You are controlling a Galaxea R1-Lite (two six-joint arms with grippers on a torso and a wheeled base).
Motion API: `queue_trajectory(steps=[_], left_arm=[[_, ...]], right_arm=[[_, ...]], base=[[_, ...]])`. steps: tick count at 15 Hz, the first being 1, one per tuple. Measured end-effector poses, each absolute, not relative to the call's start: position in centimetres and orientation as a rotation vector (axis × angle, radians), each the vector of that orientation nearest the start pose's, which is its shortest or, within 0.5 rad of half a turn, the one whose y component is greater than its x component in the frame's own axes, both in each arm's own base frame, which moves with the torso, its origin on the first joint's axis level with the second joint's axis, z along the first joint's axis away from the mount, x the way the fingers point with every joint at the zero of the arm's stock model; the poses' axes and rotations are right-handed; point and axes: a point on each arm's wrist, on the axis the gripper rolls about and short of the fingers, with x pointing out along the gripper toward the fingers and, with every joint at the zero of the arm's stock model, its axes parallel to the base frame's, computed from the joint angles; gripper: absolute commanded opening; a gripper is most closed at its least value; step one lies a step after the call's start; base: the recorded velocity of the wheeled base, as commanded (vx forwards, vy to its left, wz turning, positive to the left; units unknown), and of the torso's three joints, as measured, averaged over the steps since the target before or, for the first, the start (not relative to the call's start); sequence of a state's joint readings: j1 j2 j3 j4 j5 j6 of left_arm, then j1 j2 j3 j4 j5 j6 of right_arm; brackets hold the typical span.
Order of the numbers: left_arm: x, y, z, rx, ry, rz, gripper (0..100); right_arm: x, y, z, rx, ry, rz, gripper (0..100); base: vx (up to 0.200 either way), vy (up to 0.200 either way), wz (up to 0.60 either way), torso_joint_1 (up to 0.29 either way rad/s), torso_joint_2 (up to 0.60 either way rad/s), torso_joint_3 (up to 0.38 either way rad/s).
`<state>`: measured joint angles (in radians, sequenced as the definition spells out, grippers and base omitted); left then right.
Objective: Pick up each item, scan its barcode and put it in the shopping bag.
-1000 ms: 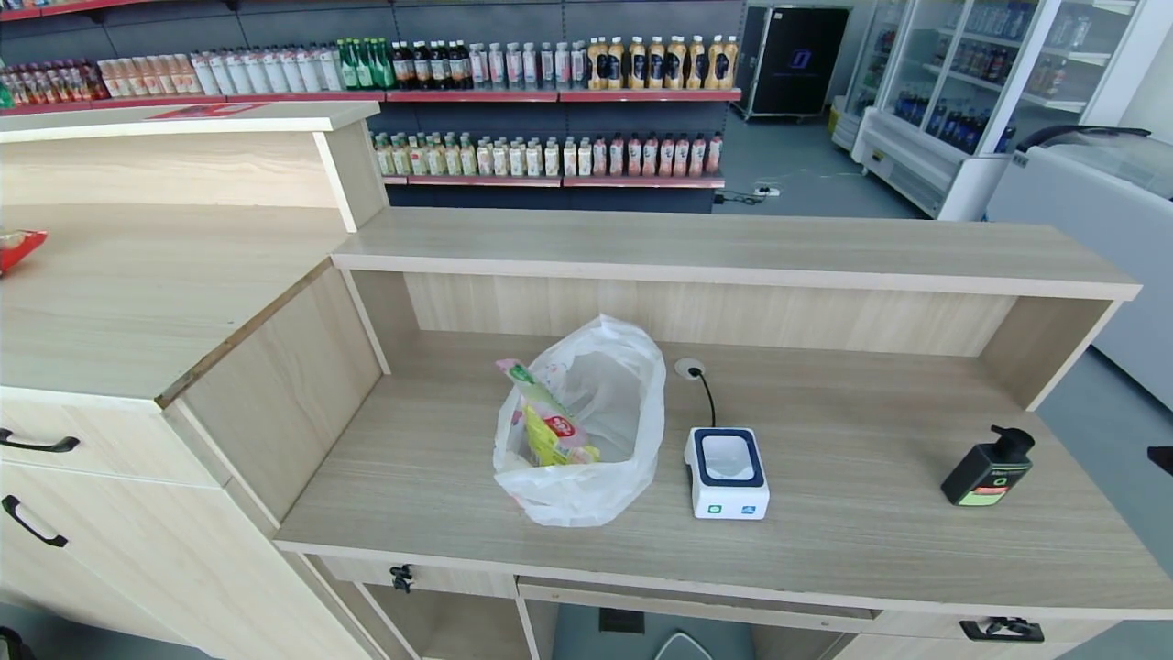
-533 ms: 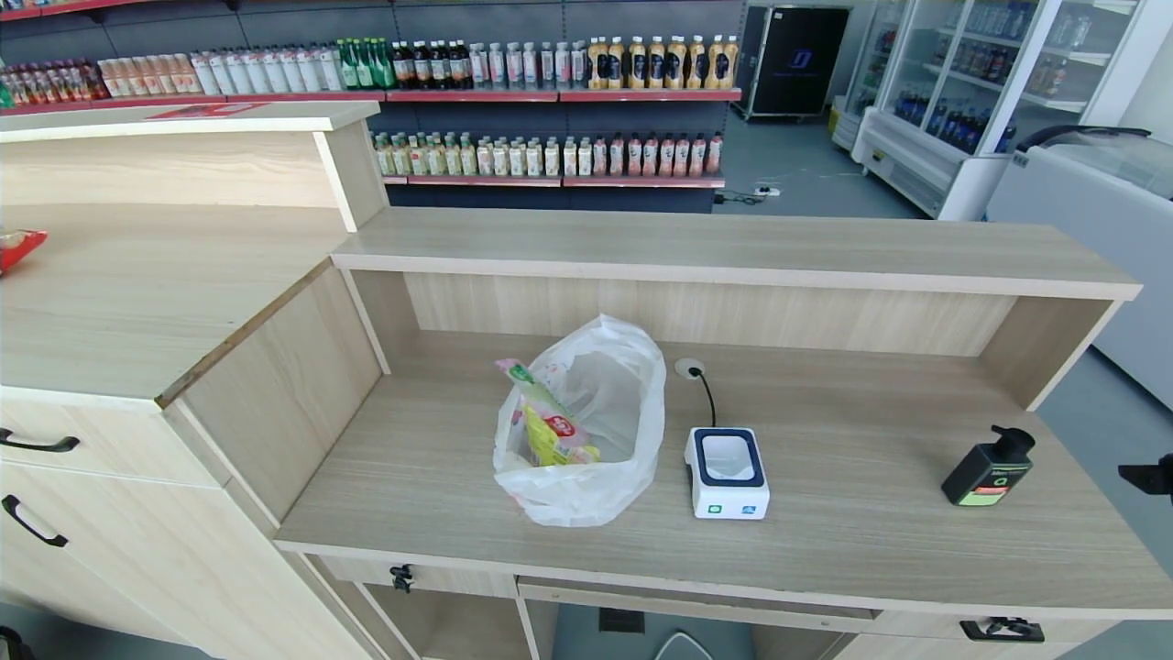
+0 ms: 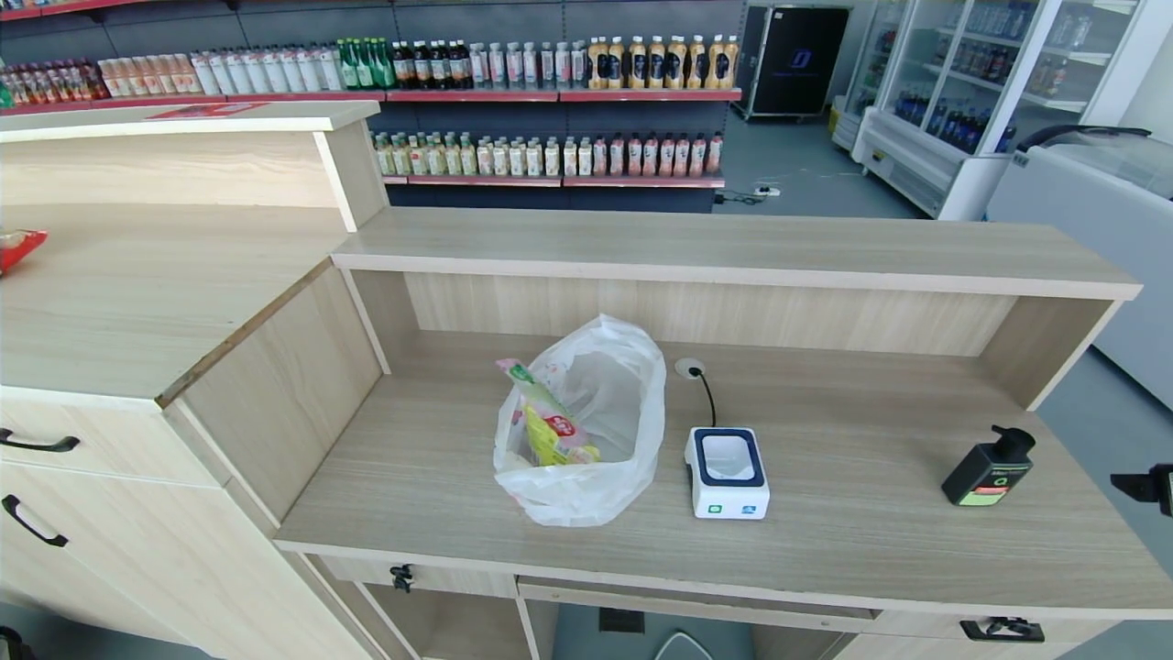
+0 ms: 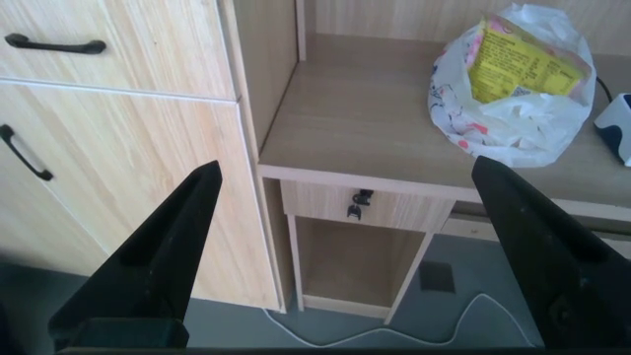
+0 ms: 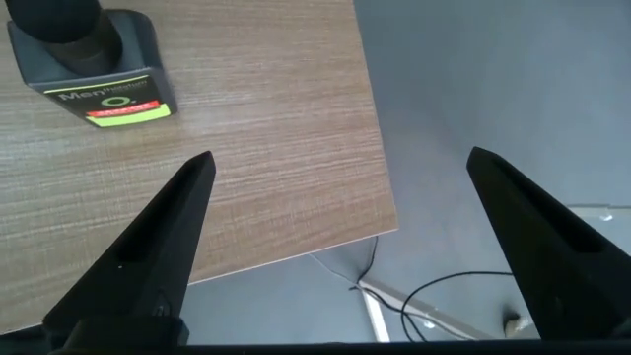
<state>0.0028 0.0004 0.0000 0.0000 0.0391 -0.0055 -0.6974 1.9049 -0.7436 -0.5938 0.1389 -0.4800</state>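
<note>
Seems the pickup step: bottle (image 3: 988,472) upright at 3 o'clock on the table (image 3: 871,541), long axis vertical, spout toward 9 o'clock, well apart from scanner (image 3: 727,472) and bag (image 3: 605,500). Right claw (image 3: 1145,484) near it, spread wide, empty; left claw (image 4: 347,168) likewise. Next: needs straddling, then closing on the body.

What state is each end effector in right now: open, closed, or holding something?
Left end effector: open, holding nothing.
Right end effector: open, holding nothing.

Pump bottle (image 5: 91,77) and snack packet (image 4: 523,64) carry print, none clearly legible.
</note>
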Motion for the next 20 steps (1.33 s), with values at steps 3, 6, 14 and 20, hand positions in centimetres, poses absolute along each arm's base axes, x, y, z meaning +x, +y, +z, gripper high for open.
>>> queue_trajectory(steps=[3,6,14,20], left_arm=[[-2.3,0.1,7.5,-0.006,0.0,0.042,100],[-2.3,0.1,7.5,-0.006,0.0,0.042,100],[-2.3,0.1,7.5,-0.006,0.0,0.042,100],[-2.3,0.1,7.5,-0.006,0.0,0.042,100]], right_arm=[[25.7,-20.7,8.8,-0.199,0.631,-0.325,100],[26.6,-20.9,8.0,-0.209,0.605,-0.259,100],[29.4,-20.1,5.1,-0.242,0.57,-0.106,100],[31.3,-18.8,3.4,-0.249,0.532,-0.004,100]], base=[[0.0,0.0,0.0,0.0,0.0,0.0],[0.0,0.0,0.0,0.0,0.0,0.0],[0.0,0.0,0.0,0.0,0.0,0.0],[0.0,0.0,0.0,0.0,0.0,0.0]])
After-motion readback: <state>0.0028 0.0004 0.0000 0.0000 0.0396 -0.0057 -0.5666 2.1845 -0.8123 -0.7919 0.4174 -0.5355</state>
